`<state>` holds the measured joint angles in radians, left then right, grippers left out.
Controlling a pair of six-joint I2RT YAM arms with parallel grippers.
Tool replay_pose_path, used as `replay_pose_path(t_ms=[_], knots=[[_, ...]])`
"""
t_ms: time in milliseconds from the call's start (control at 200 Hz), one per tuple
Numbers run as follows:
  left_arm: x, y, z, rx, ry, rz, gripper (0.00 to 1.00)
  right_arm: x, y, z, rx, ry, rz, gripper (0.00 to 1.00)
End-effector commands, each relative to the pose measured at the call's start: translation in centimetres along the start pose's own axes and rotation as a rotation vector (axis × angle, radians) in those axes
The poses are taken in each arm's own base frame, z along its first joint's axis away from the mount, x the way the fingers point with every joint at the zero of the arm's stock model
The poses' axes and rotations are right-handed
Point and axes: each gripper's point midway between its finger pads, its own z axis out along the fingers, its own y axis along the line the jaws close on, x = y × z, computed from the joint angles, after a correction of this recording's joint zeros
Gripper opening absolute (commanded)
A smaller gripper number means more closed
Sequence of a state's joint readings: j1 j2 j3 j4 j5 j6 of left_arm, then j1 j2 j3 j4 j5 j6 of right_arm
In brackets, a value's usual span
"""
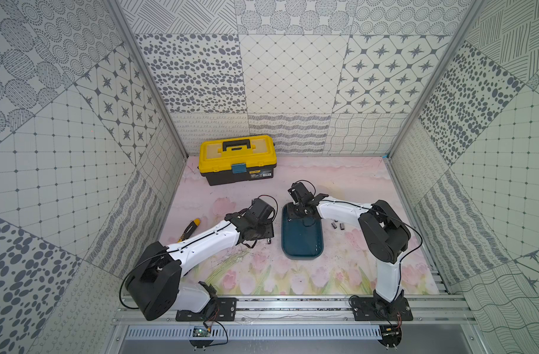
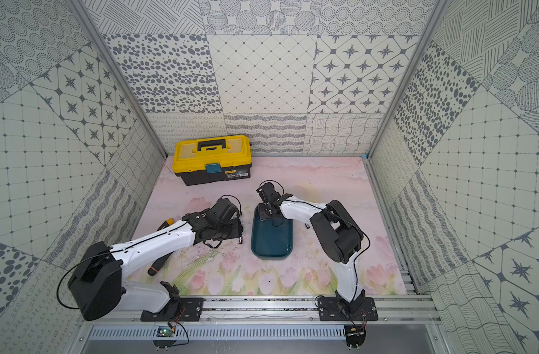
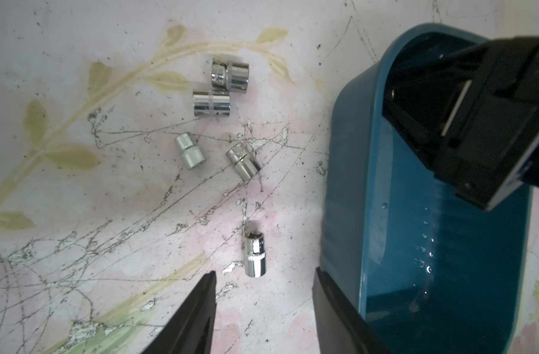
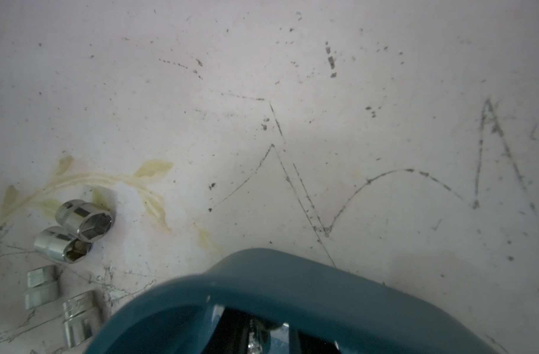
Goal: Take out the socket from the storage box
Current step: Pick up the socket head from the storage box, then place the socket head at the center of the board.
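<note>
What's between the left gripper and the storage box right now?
One chrome socket lies on the mat there, just ahead of the open left gripper and beside the storage box's outer wall. The left wrist view shows it clearly.

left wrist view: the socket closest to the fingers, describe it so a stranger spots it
Find the dark teal storage box on the floral mat. Beside its long outer wall, this socket lies alone ahead of the left fingers. The other four sockets cluster farther from them.

surface: floral mat (image 1: 354,269) | on it: storage box (image 1: 303,256), toolbox (image 1: 237,153), loose sockets (image 3: 211,103), screwdriver (image 1: 188,230)
</note>
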<state>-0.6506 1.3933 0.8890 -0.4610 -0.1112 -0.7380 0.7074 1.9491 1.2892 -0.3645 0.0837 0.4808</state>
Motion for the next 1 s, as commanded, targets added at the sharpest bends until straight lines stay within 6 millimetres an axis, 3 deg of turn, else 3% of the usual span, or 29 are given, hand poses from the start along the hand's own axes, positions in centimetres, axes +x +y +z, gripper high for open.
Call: replay_pose_path(t_ms=[0, 245, 505, 720, 996], knots=[[-0.3, -0.1, -0.4, 0.007, -0.008, 0.000, 0.55, -0.5, 0.6, -3.3, -0.044, -0.019, -0.025, 0.17], [-0.4, -0.2, -0.4, 0.006, -0.008, 0.008, 0.55, 0.8, -1.4, -9.1, -0.074, -0.005, -0.022, 0.17], [-0.5, -0.3, -0.1, -0.002, 0.004, 0.010, 0.55, 1.3, -6.7, -13.1, -0.042, 0.009, 0.025, 0.18], [-0.4, -0.3, 0.1, -0.004, 0.011, 0.008, 0.55, 2.5, -10.2, -12.0, -0.058, 0.114, 0.080, 0.18], [-0.2, 0.0, 0.1, -0.016, 0.018, 0.012, 0.55, 5.3, -10.7, -9.1, -0.109, 0.314, 0.087, 0.18]])
